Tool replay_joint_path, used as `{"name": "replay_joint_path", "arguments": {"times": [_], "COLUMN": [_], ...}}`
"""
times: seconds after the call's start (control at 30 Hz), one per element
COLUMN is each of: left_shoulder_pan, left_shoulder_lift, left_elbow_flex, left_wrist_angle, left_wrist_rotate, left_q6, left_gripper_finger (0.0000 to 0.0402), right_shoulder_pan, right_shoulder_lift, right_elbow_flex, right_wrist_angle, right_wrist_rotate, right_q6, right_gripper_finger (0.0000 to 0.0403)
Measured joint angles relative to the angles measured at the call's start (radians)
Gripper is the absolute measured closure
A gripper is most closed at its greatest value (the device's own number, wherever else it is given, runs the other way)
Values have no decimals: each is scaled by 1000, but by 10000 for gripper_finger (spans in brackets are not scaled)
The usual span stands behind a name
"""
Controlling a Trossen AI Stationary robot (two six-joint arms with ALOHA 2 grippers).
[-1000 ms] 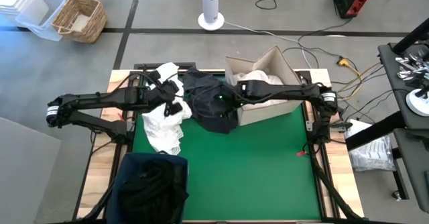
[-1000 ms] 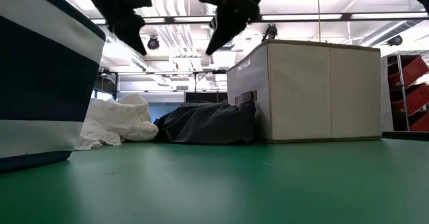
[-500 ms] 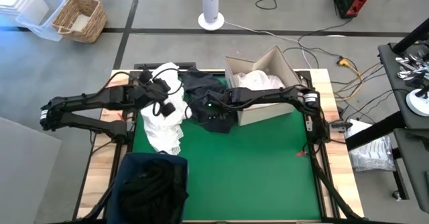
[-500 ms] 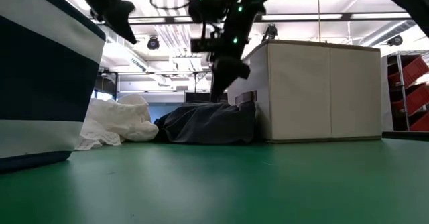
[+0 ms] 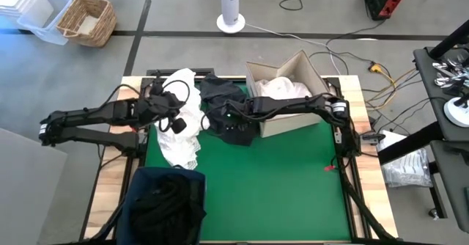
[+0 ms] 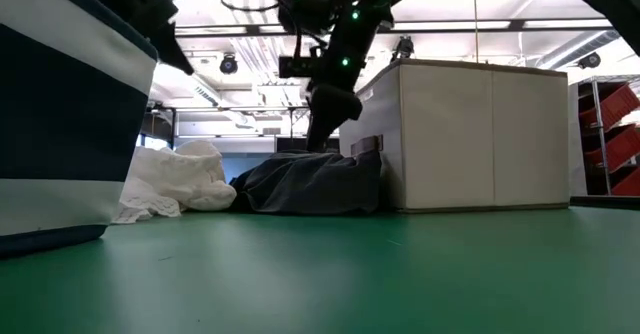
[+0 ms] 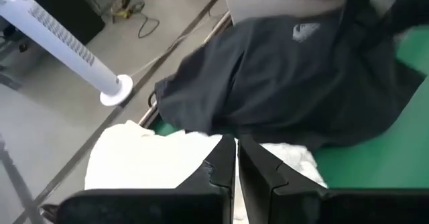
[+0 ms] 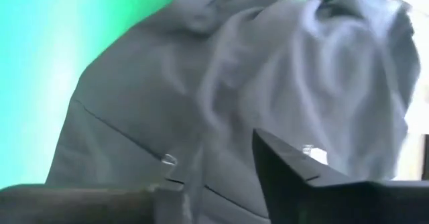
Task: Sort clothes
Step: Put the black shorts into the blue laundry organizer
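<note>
Reaching down over the dark garment [image 5: 229, 116], your right gripper [image 6: 322, 124] hangs just above its crest with fingers spread and nothing between them. That garment lies heaped against the cardboard box [image 5: 293, 98], at about eleven o'clock from the mat's middle, with the white clothes [image 5: 178, 131] beside it toward nine o'clock. Sink straight into the thickest fold, pinch one layer only, and lift clear of the box wall. Your left gripper [image 7: 236, 163], fingers pressed together and empty, waits above the white pile.
</note>
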Motion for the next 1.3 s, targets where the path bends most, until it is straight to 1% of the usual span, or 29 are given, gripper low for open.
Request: {"name": "replay_joint_path", "arguments": {"times": [0.2,0.33,0.57,0.83,0.97,1.07,1.2,1.3], "left_shoulder_pan": [-1,-1,-1,-1,-1,-1,-1,-1], "left_shoulder_lift": [-31,-32,-8,-2,-2,-1,2,3], "left_elbow_flex": [28,27,26,26,26,26,26,26], "left_wrist_angle": [32,56,86,93,94,93,94,94], "left_wrist_rotate": [-1,-2,-2,-2,-2,-2,-2,-2], "left_q6": [-1,53,107,115,115,115,115,115], "left_gripper_finger": [401,402,401,401,401,401,402,401], "right_shoulder_pan": [0,-7,-14,-31,-34,-37,-40,-44], "right_shoulder_lift": [5,5,37,105,133,154,167,168], "right_elbow_flex": [-12,-17,-18,1,11,18,18,13], "right_wrist_angle": [5,23,81,85,92,93,99,101], "right_wrist_rotate": [1,0,3,4,7,7,7,6], "right_q6": [43,69,92,104,105,104,118,140], "right_gripper_finger": [227,191,138,90,83,92,120,154]}}
